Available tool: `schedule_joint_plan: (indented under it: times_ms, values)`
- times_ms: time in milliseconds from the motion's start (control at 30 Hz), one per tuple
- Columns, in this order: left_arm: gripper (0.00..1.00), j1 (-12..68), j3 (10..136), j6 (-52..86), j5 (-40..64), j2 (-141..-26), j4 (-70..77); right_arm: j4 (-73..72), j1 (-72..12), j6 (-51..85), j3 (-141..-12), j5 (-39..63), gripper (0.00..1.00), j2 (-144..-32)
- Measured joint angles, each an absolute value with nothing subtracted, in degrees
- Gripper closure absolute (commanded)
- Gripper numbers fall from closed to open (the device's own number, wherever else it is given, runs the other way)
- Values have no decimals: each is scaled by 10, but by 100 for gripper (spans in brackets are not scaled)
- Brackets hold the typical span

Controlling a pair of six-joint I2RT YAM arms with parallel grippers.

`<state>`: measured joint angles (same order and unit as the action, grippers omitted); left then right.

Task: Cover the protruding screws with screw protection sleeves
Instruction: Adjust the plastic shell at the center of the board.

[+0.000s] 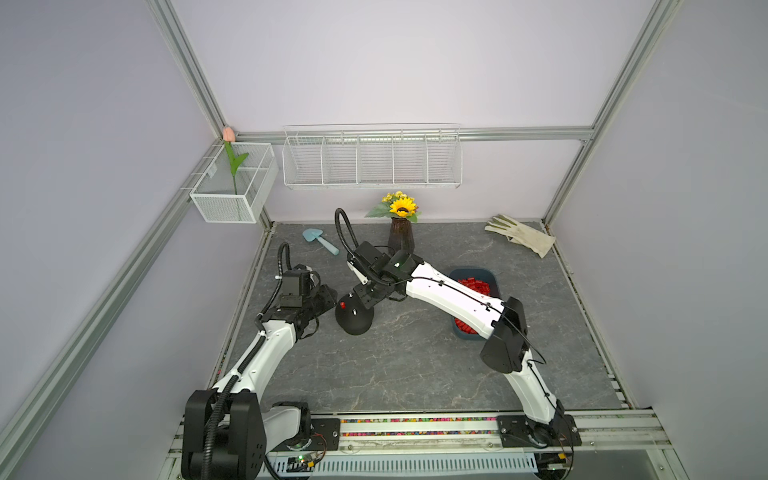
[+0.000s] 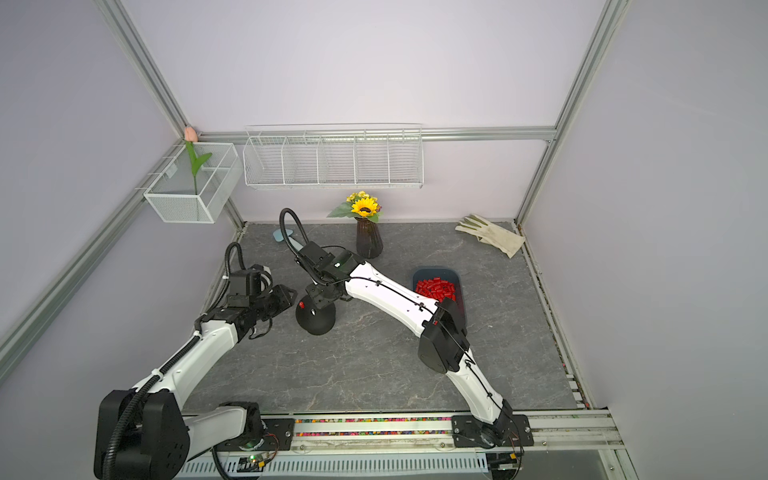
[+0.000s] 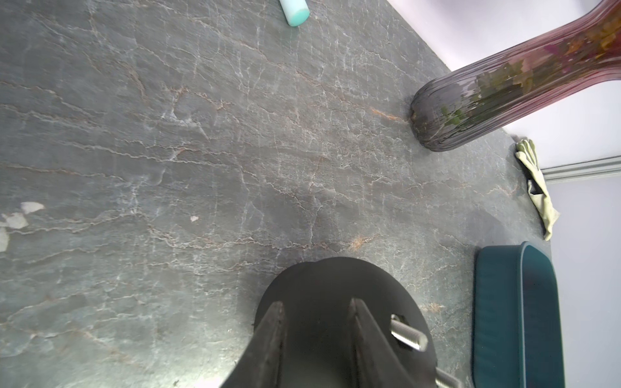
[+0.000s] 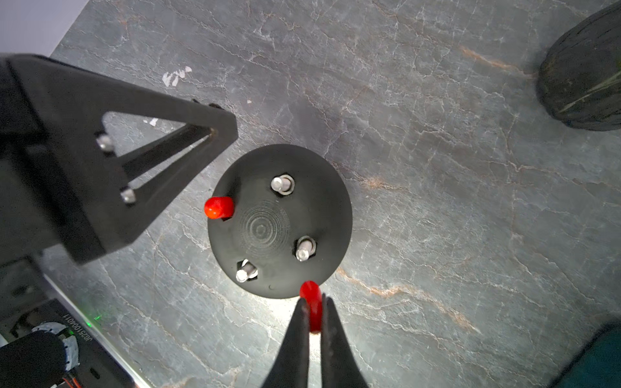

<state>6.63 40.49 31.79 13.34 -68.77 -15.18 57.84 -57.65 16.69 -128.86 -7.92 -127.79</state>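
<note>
Red is the little cap [image 4: 312, 307] that the right gripper [image 4: 314, 300] pinches tight between its fingers, just over the edge of the black dome [image 4: 268, 231]. A second cap [image 4: 218, 207] sits on one screw of the dome, and three bare screws [image 4: 282, 184], shiny and silver, stick up from the dome. The left gripper [image 3: 316, 302] hangs just to the left of the dome, its fingers a little apart with nothing between them. To the right of the dome lies a blue tray [image 1: 493, 277] with a pile of caps [image 1: 473, 286] in it. Behind the dome stands a brown vase [image 1: 401, 239] with a sunflower. Farther behind the dome lie a light blue shovel [image 1: 318, 241] on the left and a white glove [image 1: 519, 237] far off on the right.
</note>
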Motion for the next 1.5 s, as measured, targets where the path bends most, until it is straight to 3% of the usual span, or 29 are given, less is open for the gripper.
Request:
schedule_joint_plan:
  times_ms: [1500]
  values:
    - [68, 96, 391, 330, 192, -762, -50, 595, -576, 163, -1330, -82, 89, -1304]
